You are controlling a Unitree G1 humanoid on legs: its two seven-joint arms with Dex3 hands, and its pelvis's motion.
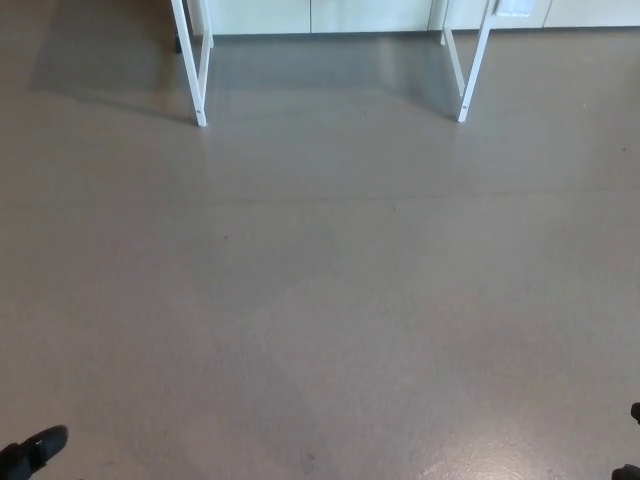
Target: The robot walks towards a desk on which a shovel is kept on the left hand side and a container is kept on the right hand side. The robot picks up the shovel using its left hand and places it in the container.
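Mostly floor (pixel 320 300) was seen here, a plain grey-brown stretch filling nearly the whole head view. Up at the top, two white desk legs (pixel 201 70) were caught, one pair on the left and another slanted pair on the right (pixel 470 70), each set down on the floor and well apart from the other. Only the legs were shown; the desktop was cut off by the top edge, so the shovel and the container couldn't be made out anywhere, and where they sat couldn't be told. Behind the legs, a pale wall or cabinet front (pixel 370 15) was visible along the top, with a faint shadow thrown on the floor under the desk.

The left hand (pixel 32 450) was just barely caught in the bottom left corner, a black rounded bit poking in. The right hand (pixel 630 445) was seen only as a couple of dark slivers at the bottom right edge. Whether the fingers were spread or pressed together couldn't be told for either one, too little was shown. Both were well away from the desk legs.
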